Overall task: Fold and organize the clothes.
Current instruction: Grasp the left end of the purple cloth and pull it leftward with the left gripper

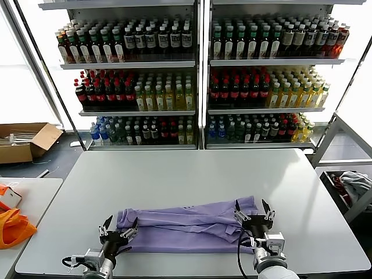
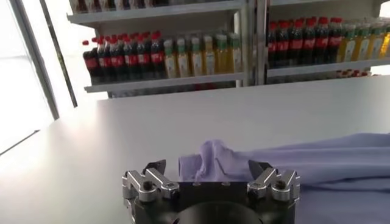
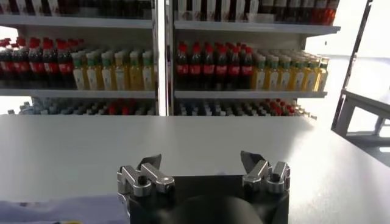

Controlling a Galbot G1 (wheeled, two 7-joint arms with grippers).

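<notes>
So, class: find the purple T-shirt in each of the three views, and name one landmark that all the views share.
Head view: the T-shirt lies folded in a long band across the table's near edge, between the two open grippers.
Left wrist view: its bunched end lies just beyond the left gripper.
Right wrist view: only a purple sliver beside the right gripper.
Shared landmark: the drink shelves behind the table.

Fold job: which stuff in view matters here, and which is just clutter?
Job:
- purple T-shirt, folded into a long band on the white table
- left claw, open at the shirt's left end
- right claw, open at its right end

Clutter:
- orange bag on the side table
- cardboard box on the floor
- drink shelves
- grey-white cloth bundle
</notes>
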